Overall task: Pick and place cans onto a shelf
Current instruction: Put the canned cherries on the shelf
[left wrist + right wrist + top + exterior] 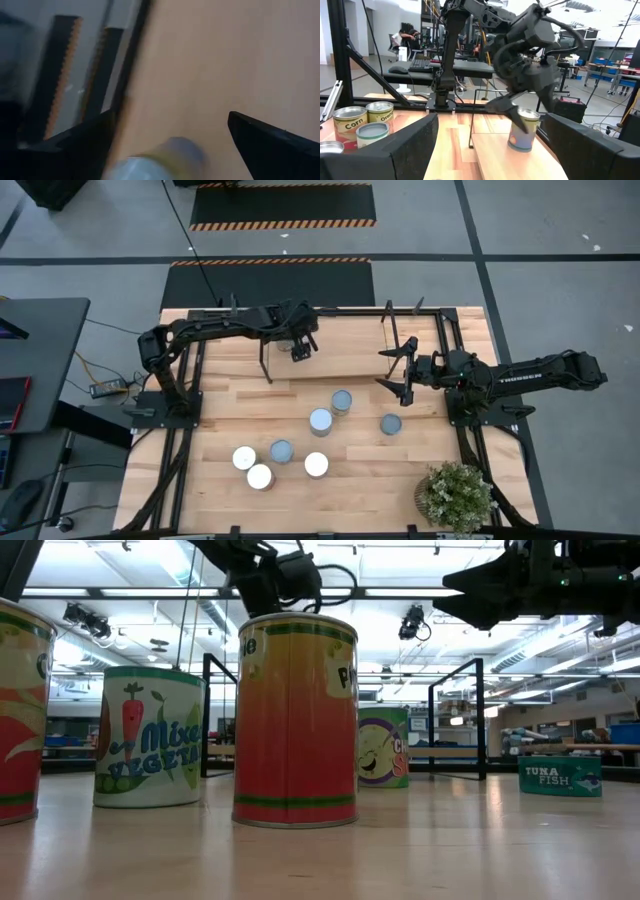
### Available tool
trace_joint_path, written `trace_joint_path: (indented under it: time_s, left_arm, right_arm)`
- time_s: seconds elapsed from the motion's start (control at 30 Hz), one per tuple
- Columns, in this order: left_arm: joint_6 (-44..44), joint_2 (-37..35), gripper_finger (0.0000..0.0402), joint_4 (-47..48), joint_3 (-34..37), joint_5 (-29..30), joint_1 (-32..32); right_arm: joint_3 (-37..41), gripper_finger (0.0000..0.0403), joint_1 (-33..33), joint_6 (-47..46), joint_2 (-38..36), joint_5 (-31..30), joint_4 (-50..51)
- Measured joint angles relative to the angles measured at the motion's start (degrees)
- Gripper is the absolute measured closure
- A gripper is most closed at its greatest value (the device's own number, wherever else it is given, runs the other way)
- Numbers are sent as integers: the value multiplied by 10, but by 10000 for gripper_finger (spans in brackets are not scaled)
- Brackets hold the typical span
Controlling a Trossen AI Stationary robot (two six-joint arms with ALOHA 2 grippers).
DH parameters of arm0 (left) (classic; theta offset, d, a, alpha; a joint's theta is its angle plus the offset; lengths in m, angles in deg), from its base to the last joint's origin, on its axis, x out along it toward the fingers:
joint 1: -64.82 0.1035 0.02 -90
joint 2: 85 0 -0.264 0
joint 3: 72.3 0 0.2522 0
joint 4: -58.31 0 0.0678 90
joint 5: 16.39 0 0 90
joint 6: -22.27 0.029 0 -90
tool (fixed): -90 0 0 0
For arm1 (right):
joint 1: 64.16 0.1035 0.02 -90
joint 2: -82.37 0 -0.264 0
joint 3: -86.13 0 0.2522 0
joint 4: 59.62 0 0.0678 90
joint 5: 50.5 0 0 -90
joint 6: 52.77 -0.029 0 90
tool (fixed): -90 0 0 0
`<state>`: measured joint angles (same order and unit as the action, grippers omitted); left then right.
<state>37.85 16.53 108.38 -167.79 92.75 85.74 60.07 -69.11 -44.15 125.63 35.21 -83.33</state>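
Seven cans (320, 421) stand loose on the table (220, 430) in front of the shelf (340, 345), near a bushy green plant (455, 495) in the right front corner, and people sit at desks in the room far behind. One more can (524, 130) stands on the shelf board, and the left end effector (301, 351) is moving close by it with its fingers wide apart, not squeezing the can. Off to the right, the right end effector (397, 370) hangs in the air over the shelf's end with its fingers wide apart, and the nearest loose can (391, 424) is on the table just in front of it.
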Motion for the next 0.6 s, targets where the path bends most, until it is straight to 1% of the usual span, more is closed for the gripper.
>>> trace_joint_path:
  time_s: [0.07, 0.2, 0.43, 0.6]
  left_arm:
    - [-6, -7, 10, 1, 0, -41, -14]
    - [-47, -19, 10, 38, 0, -121, -48]
    - [-113, -27, 10, 123, -1, -165, -125]
    - [-165, -26, 10, 154, 0, -171, -181]
  right_arm:
    - [0, 31, 0, 0, 0, 0, 0]
    - [0, 31, 0, -1, 1, 0, 1]
    - [0, 31, 0, -1, 18, -1, -8]
    - [0, 31, 0, -1, 28, -1, -20]
